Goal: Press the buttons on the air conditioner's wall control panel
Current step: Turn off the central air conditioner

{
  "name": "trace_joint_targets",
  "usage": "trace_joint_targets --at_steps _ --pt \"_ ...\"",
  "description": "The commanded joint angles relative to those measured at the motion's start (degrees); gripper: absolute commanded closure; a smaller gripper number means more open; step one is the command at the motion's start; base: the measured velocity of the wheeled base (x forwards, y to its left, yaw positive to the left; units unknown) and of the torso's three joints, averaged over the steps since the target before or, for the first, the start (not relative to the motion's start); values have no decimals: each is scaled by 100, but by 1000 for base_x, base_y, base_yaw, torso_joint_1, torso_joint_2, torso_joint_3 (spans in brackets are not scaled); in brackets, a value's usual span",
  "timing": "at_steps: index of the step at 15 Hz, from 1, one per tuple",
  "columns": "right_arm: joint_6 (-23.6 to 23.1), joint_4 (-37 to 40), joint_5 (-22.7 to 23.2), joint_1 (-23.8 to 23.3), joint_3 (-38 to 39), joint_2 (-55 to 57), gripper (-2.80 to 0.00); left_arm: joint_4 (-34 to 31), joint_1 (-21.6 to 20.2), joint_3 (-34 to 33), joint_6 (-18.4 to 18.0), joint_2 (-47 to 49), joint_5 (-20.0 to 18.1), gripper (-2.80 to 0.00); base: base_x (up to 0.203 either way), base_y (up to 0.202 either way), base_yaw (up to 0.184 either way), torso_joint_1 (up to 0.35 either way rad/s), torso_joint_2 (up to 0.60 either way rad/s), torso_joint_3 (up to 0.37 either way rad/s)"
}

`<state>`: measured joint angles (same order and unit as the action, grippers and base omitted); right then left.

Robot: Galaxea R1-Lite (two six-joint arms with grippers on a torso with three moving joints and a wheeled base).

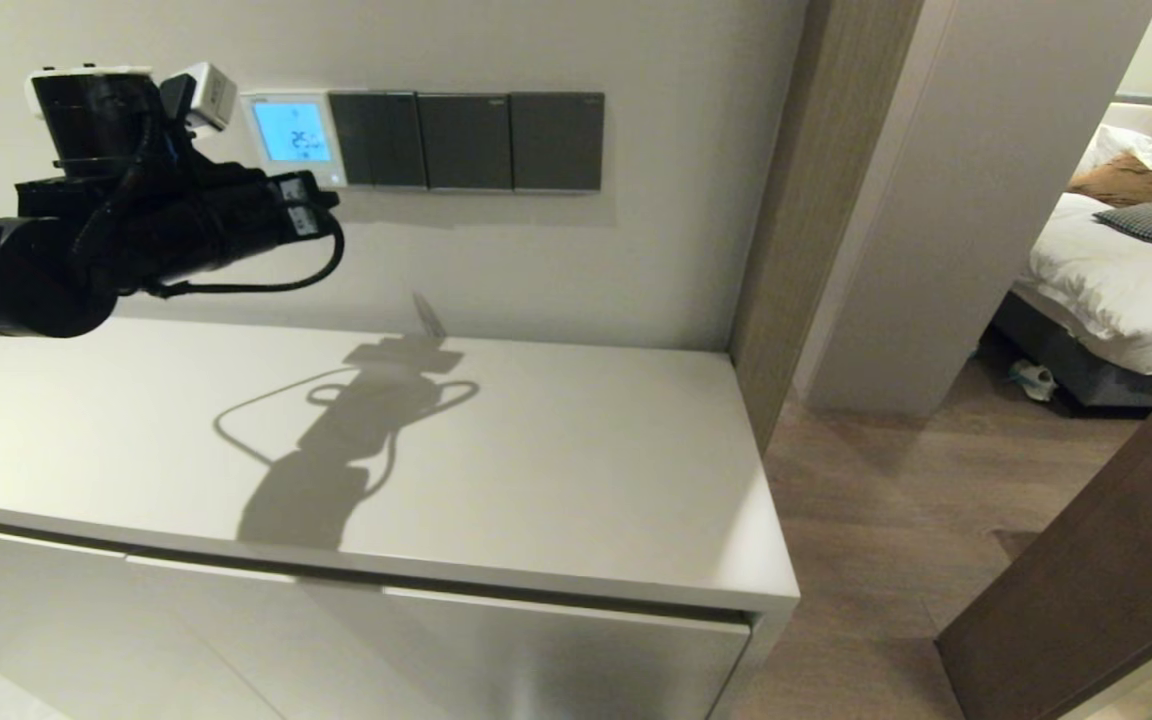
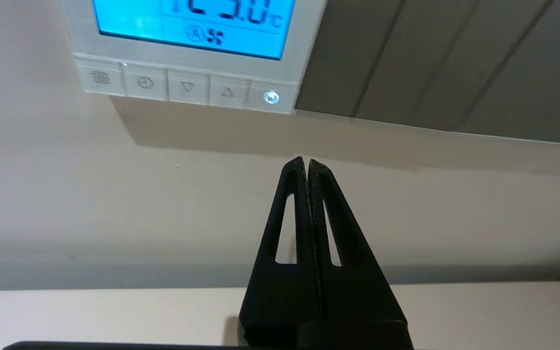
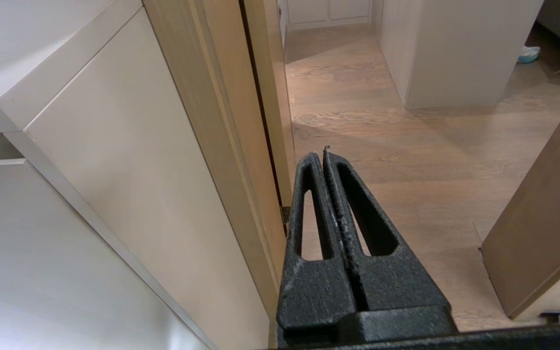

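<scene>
Black left gripper (image 2: 307, 163), fingers together, sits below the buttons (image 2: 187, 87); only its wrist view shows them clearly.

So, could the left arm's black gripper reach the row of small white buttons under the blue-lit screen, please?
Probably yes: the left gripper, shut, points at bare wall just below the buttons, with nothing between them.

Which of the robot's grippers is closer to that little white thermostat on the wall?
The left gripper, shut, points at the wall just under the air conditioner's wall control panel. The right gripper, also shut, hangs low beside the cabinet, far from it.
</scene>
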<state>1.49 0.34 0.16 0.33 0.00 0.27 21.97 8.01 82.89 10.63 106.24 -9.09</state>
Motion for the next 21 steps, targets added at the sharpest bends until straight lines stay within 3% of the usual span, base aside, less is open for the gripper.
trace_joint_targets --at_steps 1,21 --pt "1 1 2 2 9 0 0 14 -10 127 9 121 -5 0 0 0 0 0 0 0" --pt "1 1 2 2 9 0 0 9 -81 562 9 441 198 0 0 0 0 0 0 0"
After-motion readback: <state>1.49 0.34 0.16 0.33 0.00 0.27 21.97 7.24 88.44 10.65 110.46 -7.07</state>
